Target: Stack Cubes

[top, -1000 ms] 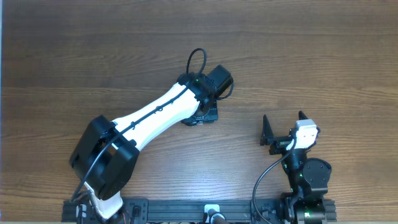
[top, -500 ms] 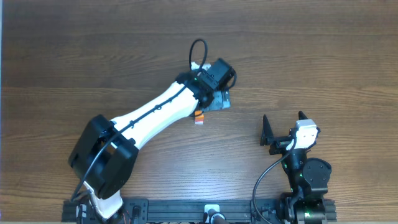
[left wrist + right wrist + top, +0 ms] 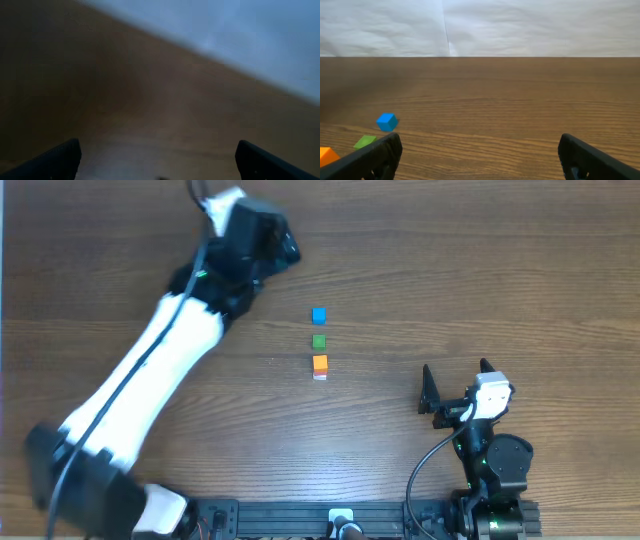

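Three small cubes lie in a short line at mid-table, each apart from the others: blue (image 3: 319,315) farthest back, green (image 3: 319,341) in the middle, orange (image 3: 320,363) nearest, with a pale sliver at its near edge. From the right wrist they appear as blue (image 3: 387,121), green (image 3: 365,141) and orange (image 3: 327,155). My left gripper (image 3: 262,235) is lifted at the far back left, well away from the cubes; its fingers stand wide apart and empty (image 3: 159,162) over blurred wood. My right gripper (image 3: 455,383) rests open and empty to the right of the cubes (image 3: 480,165).
The brown wooden table (image 3: 480,270) is bare around the cubes. The white left arm (image 3: 150,370) slants across the table's left half. A pale wall (image 3: 520,25) rises behind the table's far edge.
The left arm has swung from over the table's middle up and back, a little to the left, uncovering the three cubes. The right arm has kept still.
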`<act>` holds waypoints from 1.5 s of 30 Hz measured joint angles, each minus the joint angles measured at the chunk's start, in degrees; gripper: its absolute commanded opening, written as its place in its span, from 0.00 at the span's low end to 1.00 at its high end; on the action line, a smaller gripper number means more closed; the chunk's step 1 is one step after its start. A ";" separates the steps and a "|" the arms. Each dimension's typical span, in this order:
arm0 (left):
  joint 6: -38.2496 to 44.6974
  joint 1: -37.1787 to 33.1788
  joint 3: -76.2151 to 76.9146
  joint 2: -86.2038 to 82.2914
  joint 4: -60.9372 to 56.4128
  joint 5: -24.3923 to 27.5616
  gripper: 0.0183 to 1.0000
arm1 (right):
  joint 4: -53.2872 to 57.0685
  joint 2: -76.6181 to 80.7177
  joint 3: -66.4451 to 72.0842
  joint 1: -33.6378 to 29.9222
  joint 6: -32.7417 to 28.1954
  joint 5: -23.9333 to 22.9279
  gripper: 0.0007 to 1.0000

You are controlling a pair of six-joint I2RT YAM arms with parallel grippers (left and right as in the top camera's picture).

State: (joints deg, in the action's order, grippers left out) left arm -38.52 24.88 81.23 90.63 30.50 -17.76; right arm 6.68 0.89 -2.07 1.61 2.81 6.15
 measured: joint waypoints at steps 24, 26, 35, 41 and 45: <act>32.30 -25.73 -44.39 -66.42 -21.00 25.09 0.94 | -0.09 -0.09 0.04 0.00 0.00 -0.02 0.99; 34.23 -26.95 -48.48 -71.08 -21.38 27.39 0.97 | -0.09 -0.09 0.04 0.00 0.00 -0.02 0.99; 36.57 -31.23 -67.78 -86.53 -22.62 33.77 1.00 | -0.09 -0.09 0.04 0.00 -0.02 0.00 0.99; 33.97 -30.95 -74.58 -89.74 -27.17 34.47 1.00 | -0.09 -0.09 0.04 0.00 0.02 0.00 0.99; 33.03 -29.57 -76.65 -89.79 -27.93 34.10 1.00 | -0.09 -0.09 0.04 0.00 0.00 0.00 0.99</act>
State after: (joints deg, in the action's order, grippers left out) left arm -5.50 -4.69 4.58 0.84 2.57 16.34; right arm 6.59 0.80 -2.02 1.61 2.81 6.15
